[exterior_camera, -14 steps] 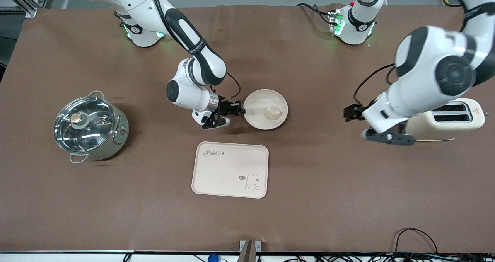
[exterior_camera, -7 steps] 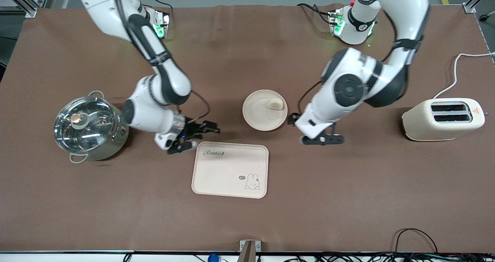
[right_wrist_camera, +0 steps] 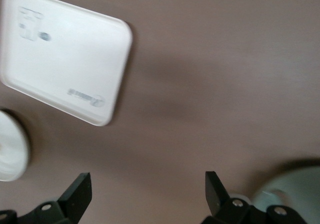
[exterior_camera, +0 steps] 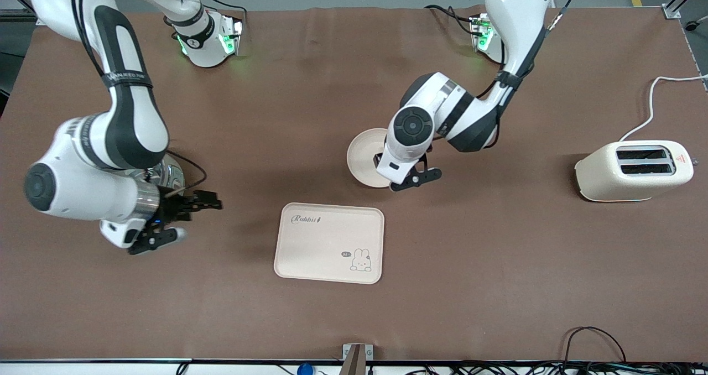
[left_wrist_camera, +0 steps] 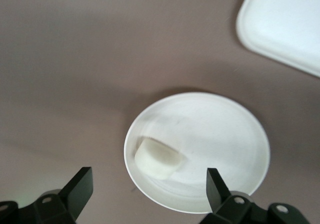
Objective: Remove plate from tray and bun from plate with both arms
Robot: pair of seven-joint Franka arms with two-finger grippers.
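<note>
1. Nearest the front camera: flat cream rectangular tray (exterior_camera: 328,243) with "Rabbit" script and a small rabbit drawing, lying bare on the brown table (exterior_camera: 498,264), nothing on it.
2. Farther from the front camera than the tray, just beside its farther edge toward the left arm's end: round shallow cream plate (exterior_camera: 362,156), already off the tray and resting on the table, partly hidden under the left arm (exterior_camera: 442,115).
3. On that plate, seen from the left wrist: small pale cream-yellow bun (left_wrist_camera: 157,158), lying near the rim, not yet lifted.
4. Left gripper (left_wrist_camera: 147,191) over the plate, fingers spread wide on either side of the bun and gripping nothing.
5. Right gripper (exterior_camera: 177,220) hanging high over the table, well apart from the tray toward the right arm's end, fingers wide apart and empty (a shiny steel pot (exterior_camera: 166,173) mostly hidden under its wrist).
6. Risks: bun close to the rim, so one finger could land on the rim and tip or drag the plate; a soft bun could squash or roll out of a late closing.
7. Room: open tabletop around the plate toward the left arm's end, up to the cream toaster (exterior_camera: 633,170); tray edge close by.
</note>
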